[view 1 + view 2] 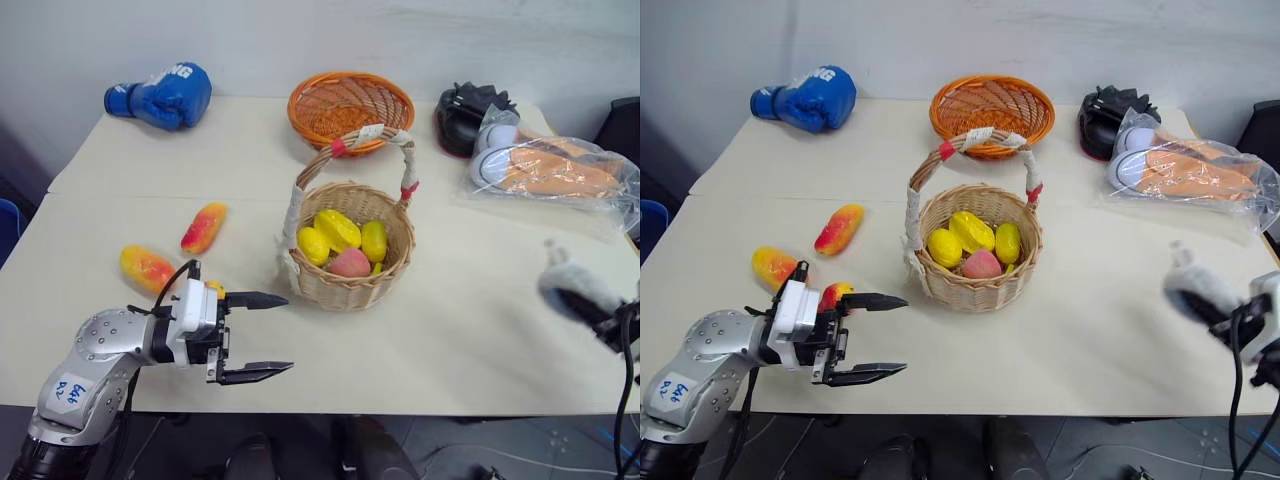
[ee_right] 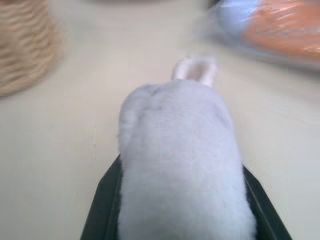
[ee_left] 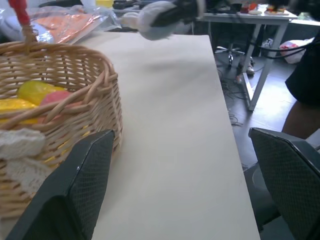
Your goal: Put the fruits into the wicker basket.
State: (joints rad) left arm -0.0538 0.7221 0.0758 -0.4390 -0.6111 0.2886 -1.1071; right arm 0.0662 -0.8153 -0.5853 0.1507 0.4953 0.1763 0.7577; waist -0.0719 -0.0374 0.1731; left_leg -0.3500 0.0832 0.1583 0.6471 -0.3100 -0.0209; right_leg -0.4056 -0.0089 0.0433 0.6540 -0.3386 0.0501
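1. Three mango-like fruits on the worktop (image 1: 1110, 340): one (image 1: 839, 229), two (image 1: 774, 267), three (image 1: 834, 296)
2. Two baskets: wicker basket (image 1: 975, 285), orange woven bowl (image 1: 992, 110)
3. One boxing glove (image 1: 807, 99)
4. One grey plush toy (image 2: 180, 160)
5. Two grippers: left gripper (image 1: 880, 338), right gripper (image 2: 182, 200)

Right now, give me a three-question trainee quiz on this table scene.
1. True or false: the left gripper is shut on a fruit.
2. How many glossy orange-red mango-like fruits lie on the cream table outside the round tan wicker basket with the cloth-wrapped handle?
3. What sits between the right gripper's fingers? A) blue boxing glove B) grey plush toy C) orange woven bowl

Key:
1. False; its jaws stand open and empty.
2. Three.
3. B, the grey plush toy.
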